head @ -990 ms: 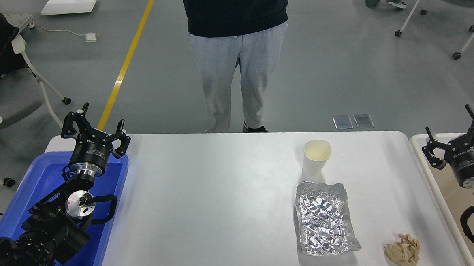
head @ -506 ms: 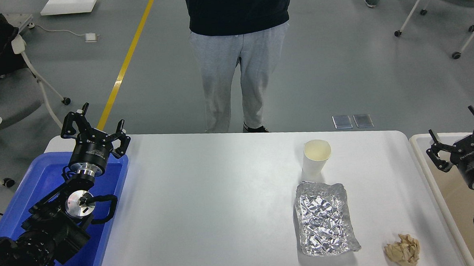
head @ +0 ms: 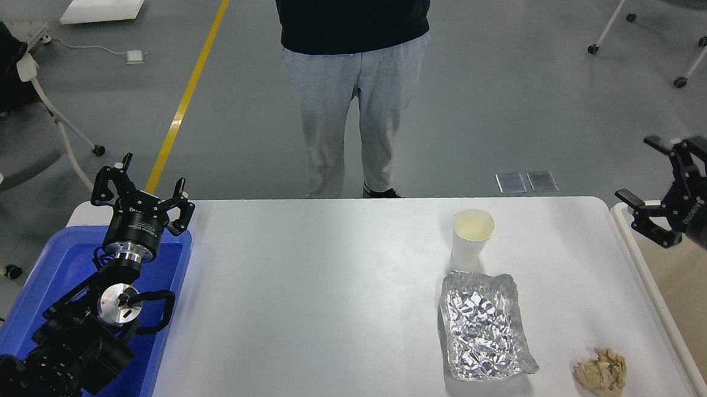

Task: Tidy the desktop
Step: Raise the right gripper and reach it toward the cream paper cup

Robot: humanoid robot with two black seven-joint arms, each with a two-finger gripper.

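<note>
The white desktop (head: 310, 297) fills the middle of the head view. On its right half stand a white paper cup (head: 471, 236), upright, a crumpled foil tray (head: 483, 326) just in front of it, and a crumpled brown paper ball (head: 601, 372) near the front right corner. My left gripper (head: 139, 187) is open and empty, held above the far end of the blue tray (head: 60, 268). My right gripper (head: 660, 170) is open and empty, raised above the desktop's right edge, apart from all objects.
A cream-white bin (head: 698, 301) stands right of the desktop. A person (head: 356, 71) stands at the far edge of the table. Wheeled chairs (head: 659, 19) stand on the grey floor behind, and a yellow floor line (head: 190, 92) runs at the left.
My right arm has lifted and turned, so its gripper now points left and sits higher at the desktop's right edge. The left arm and the objects have not moved.
</note>
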